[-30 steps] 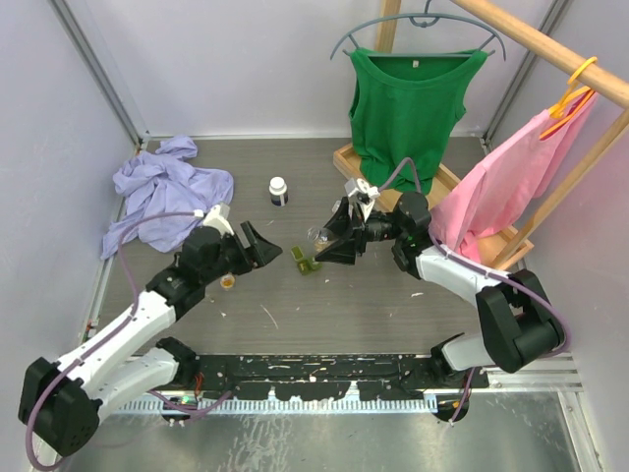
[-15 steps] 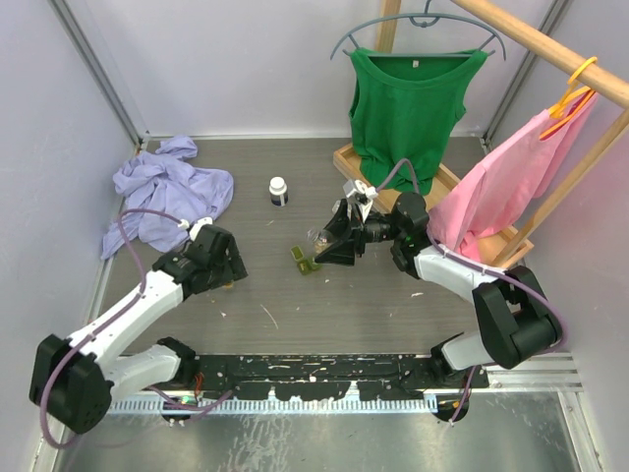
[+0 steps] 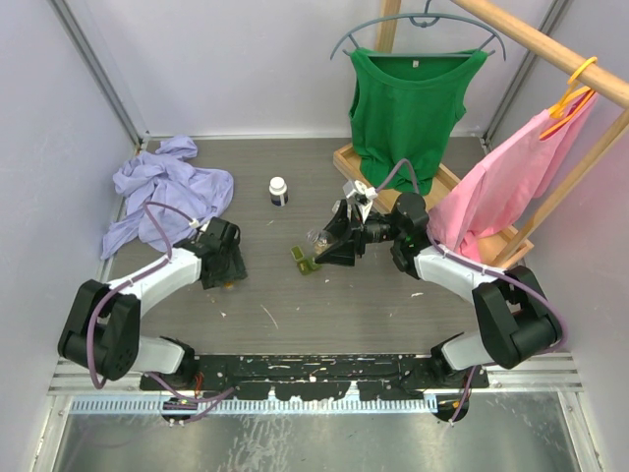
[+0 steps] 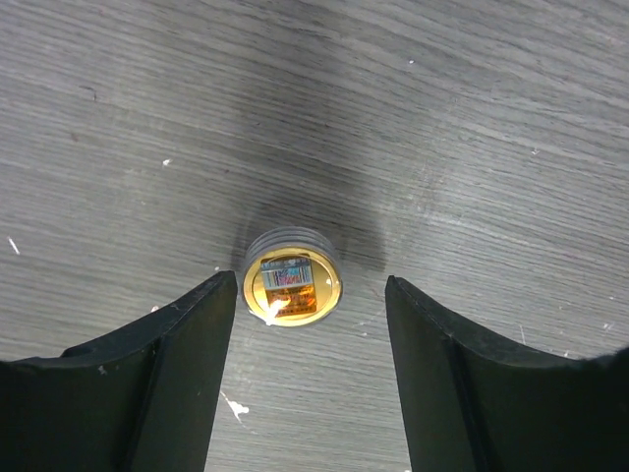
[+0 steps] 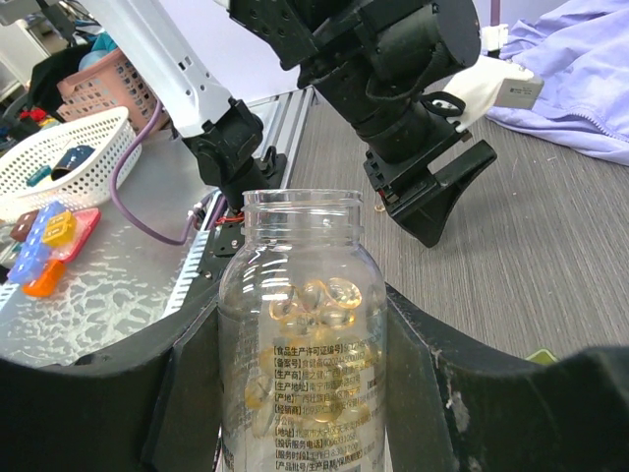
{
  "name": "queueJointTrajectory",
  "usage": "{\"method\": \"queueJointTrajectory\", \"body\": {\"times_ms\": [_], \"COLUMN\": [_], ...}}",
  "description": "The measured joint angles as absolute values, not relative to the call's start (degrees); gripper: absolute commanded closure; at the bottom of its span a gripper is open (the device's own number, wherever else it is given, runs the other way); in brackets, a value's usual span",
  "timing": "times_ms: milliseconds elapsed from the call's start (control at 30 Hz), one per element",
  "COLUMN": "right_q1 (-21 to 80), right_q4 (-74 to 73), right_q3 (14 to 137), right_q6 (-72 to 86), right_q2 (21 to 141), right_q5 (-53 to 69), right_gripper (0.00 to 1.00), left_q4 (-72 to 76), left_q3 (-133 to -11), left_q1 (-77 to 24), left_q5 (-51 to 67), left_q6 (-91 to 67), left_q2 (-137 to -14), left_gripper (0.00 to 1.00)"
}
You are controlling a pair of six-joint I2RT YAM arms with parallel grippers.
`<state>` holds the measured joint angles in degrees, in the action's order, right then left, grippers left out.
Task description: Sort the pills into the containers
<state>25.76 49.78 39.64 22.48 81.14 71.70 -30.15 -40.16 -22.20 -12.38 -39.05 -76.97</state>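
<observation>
Left hand (image 4: 307, 295) stands open astride the gold cap (image 4: 292, 288) on the counter (image 4: 491, 147): centre it, lower squarely, then close. Right hand (image 5: 305, 413) grips the open pill bottle (image 5: 300, 295).

Matt grey wood-grain table (image 3: 324, 305), flecked with white specks. On it, a small round lid (image 4: 292, 286) with a shiny gold top and a ribbed clear plastic side. A glossy clear bottle (image 5: 303, 334), plastic by its look, with a printed label, holds translucent amber capsules (image 5: 314, 300). Near the table's middle, a translucent olive plastic case (image 3: 305, 261). Crumpled lavender cloth (image 3: 167, 192) at the far left corner. Soft green top (image 3: 408, 108) and pink garment (image 3: 501, 177) on a bare wooden rack (image 3: 550, 49).
</observation>
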Motion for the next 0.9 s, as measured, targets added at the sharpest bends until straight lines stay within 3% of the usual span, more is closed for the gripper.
{"method": "queueJointTrajectory", "body": {"times_ms": [500, 800, 900], "right_q1": [25.8, 25.8, 25.8], "right_q4": [49.8, 49.8, 49.8], "right_q3": [39.6, 39.6, 39.6], "right_q6": [22.7, 22.9, 22.9], "right_q2": [81.3, 81.5, 81.5], "right_q5": [72.2, 72.4, 72.6], "right_gripper": [0.98, 0.98, 0.98], "left_q4": [-28.8, -28.5, -28.5], "left_q3": [-40.2, -41.2, -41.2], "left_q1": [-21.6, -21.6, -21.6], "left_q5": [-12.2, -13.4, -13.7], "left_q6": [-38.3, -37.8, -37.8], "left_q2": [-79.7, -81.3, -81.4], "left_gripper": [0.42, 0.54, 0.62]}}
